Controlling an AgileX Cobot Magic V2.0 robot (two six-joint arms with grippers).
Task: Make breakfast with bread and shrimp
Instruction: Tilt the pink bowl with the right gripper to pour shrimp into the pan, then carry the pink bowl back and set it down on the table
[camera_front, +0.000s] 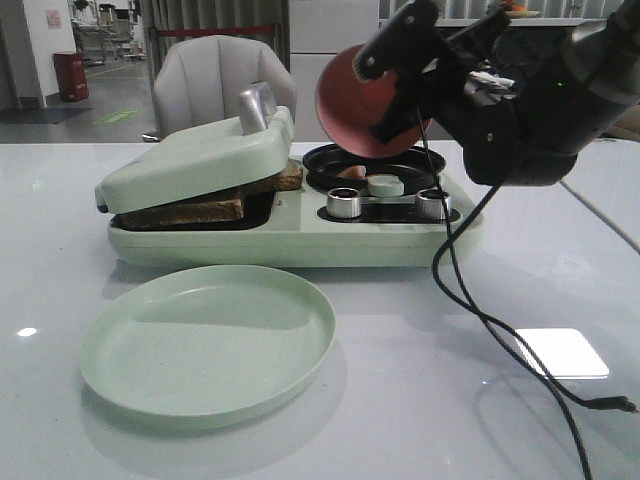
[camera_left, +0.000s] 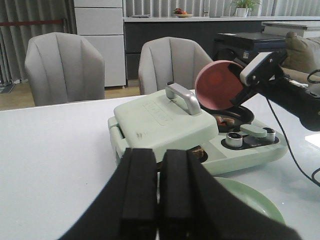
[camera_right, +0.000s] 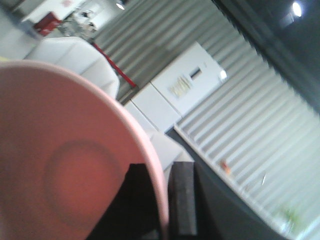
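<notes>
Nearest on the glossy white tabletop (camera_front: 420, 400) lies a round pale green plastic plate (camera_front: 208, 342), with a black cable (camera_front: 480, 310) trailing over the surface to its right. Behind the plate stands a pale green breakfast maker (camera_front: 290, 235) whose hinged lid (camera_front: 195, 160) with a silver handle (camera_front: 256, 106) rests tilted on the 2 square slices of tan bread with dark brown crusts (camera_front: 215, 200), so the bread sits clamped in the left compartment. On the right side of the machine, a small black round pan (camera_front: 370, 165) holds the small pink-orange shrimp (camera_front: 351, 172), just behind 2 silver knobs (camera_front: 343, 203). Above the pan, the right tool (camera_front: 395, 85) pinches the rim of a tilted pink round bowl (camera_front: 350, 100). In the left wrist view, the left tool (camera_left: 159, 192) is pressed together, holding nothing. 2 grey chairs (camera_left: 65, 67) stand farther back.
</notes>
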